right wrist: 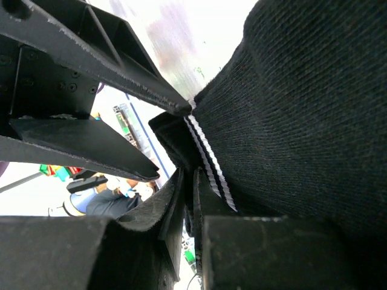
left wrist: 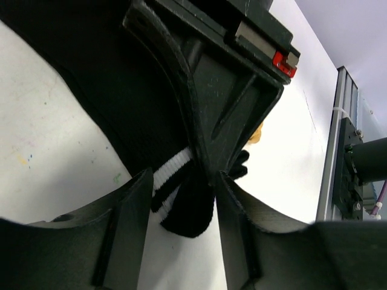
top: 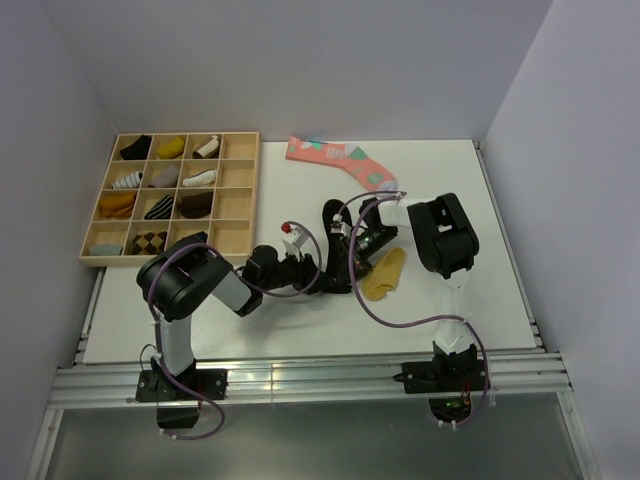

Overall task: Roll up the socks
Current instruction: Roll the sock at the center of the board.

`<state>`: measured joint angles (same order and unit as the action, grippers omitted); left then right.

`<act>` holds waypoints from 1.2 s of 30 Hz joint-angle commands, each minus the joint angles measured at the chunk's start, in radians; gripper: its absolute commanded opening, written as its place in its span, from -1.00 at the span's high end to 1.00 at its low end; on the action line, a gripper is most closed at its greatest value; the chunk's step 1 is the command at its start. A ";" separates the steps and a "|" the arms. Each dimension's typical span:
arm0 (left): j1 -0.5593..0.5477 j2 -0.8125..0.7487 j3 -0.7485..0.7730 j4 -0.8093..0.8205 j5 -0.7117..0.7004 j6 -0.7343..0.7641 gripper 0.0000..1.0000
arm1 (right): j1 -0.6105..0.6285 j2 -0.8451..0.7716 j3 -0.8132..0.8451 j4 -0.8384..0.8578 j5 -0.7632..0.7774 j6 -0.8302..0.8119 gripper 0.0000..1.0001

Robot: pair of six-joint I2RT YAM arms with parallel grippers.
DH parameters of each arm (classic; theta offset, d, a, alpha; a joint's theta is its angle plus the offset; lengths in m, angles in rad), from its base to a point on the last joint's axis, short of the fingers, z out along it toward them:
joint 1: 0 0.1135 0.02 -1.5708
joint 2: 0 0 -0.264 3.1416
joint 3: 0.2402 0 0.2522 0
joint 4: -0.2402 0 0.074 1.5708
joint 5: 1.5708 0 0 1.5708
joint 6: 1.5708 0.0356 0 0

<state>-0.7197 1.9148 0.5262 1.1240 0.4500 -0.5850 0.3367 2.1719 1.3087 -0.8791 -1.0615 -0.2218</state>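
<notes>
Both arms meet at mid-table [top: 490, 290]. The right gripper [right wrist: 188, 181] is pinched tight on the black sock [right wrist: 302, 121], its fingers together on the fabric just beside the two white cuff stripes [right wrist: 208, 160], lifting that edge off the surface. The left gripper [left wrist: 184, 175] faces it, jaws apart, one finger on either side of the bunched striped cuff; no firm clamp evident. The rest of the black sock spreads flat beneath the grippers. The mustard-tan sock [top: 385, 273] lies loose on the table just right of the pair, untouched. The pink patterned sock [top: 335, 157] lies near the far edge. A wooden compartment tray [top: 255, 190] holding rolled socks sits at far left.
</notes>
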 commanded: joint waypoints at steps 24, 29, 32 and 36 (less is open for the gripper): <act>-0.004 0.052 0.046 -0.027 0.065 0.031 0.27 | -0.010 0.000 0.034 -0.011 -0.006 -0.001 1.00; -0.006 0.023 0.040 -0.053 0.072 0.030 0.35 | -0.010 -0.018 0.023 0.012 0.020 0.016 1.00; -0.006 0.009 0.044 -0.085 0.076 0.031 0.38 | -0.011 -0.032 0.017 0.037 0.040 0.032 1.00; -0.007 -0.014 0.066 -0.174 0.047 0.043 0.68 | -0.011 -0.044 0.015 0.055 0.081 0.036 1.00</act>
<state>-0.7197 1.9411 0.5678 1.0458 0.4843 -0.5732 0.3332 2.1719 1.3109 -0.8619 -1.0260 -0.1951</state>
